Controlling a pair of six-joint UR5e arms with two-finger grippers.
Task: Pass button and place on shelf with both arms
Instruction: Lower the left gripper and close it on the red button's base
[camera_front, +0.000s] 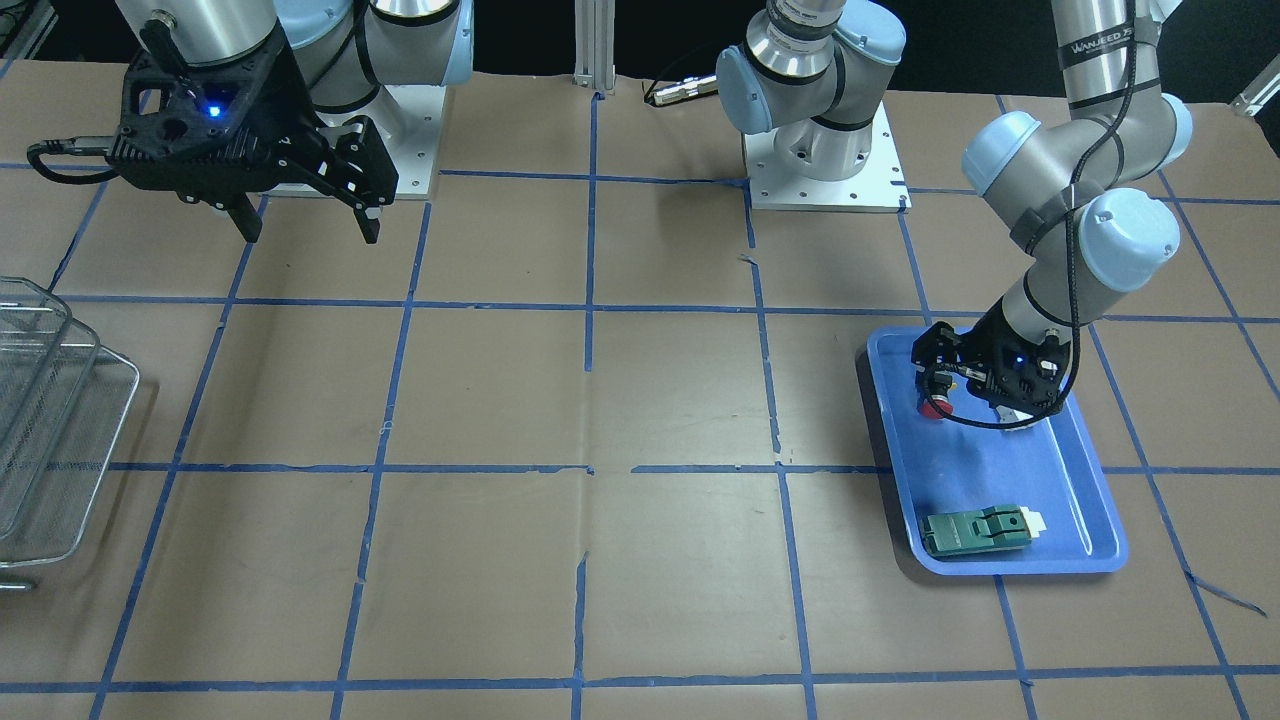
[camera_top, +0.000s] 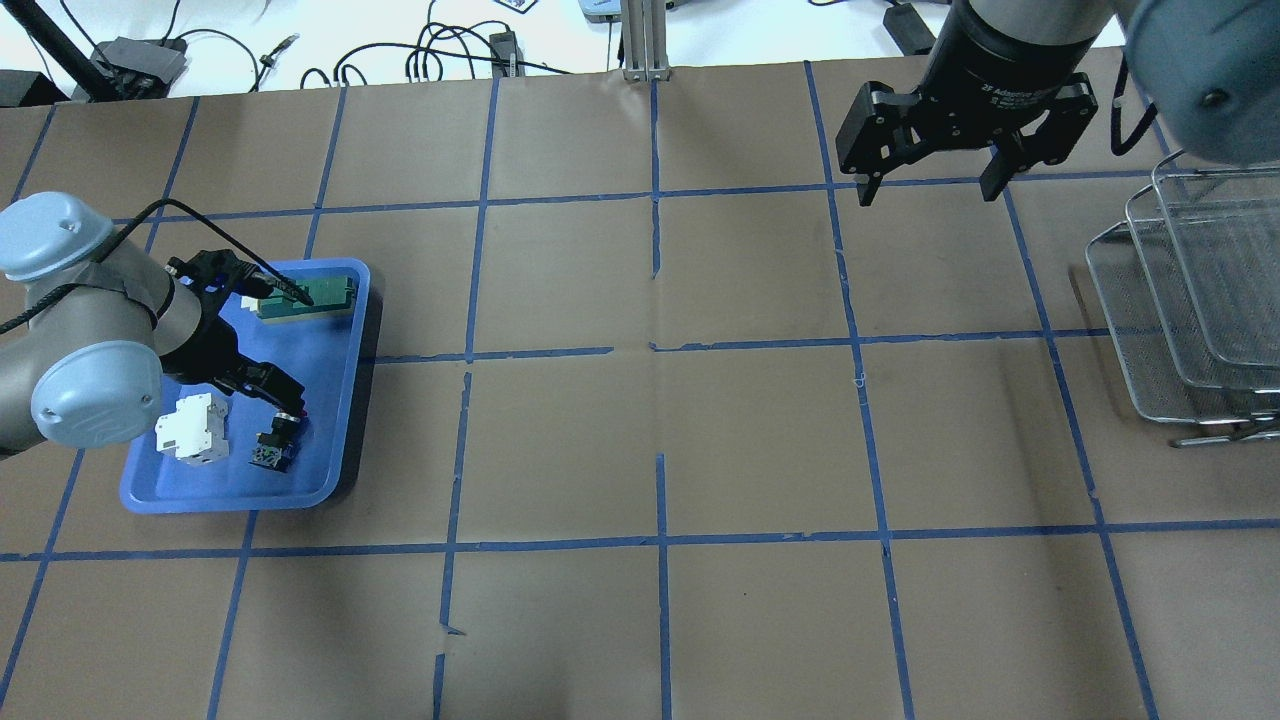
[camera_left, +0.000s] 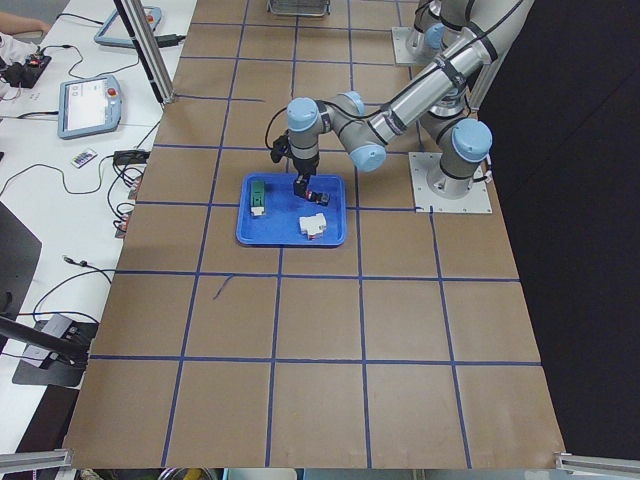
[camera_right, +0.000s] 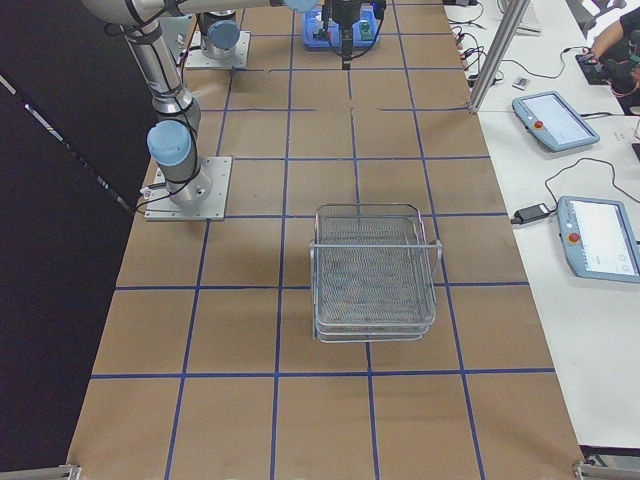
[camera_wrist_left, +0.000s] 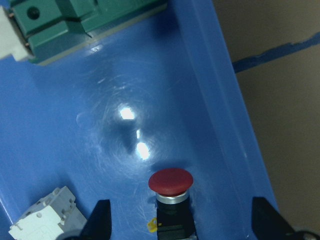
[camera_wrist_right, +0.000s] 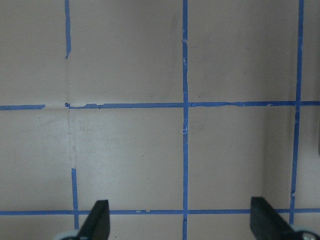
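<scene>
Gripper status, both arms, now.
Left gripper: open, fingers either side of the button, not gripping it.
Right gripper: open, holding nothing.

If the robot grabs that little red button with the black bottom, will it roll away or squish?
Probably no squishing: the small red-capped push-button looks like hard plastic. Its round cap might let it roll if nudged sideways. The glossy blue plastic tray looks slick, so it may slide before the open left gripper grips it.
</scene>
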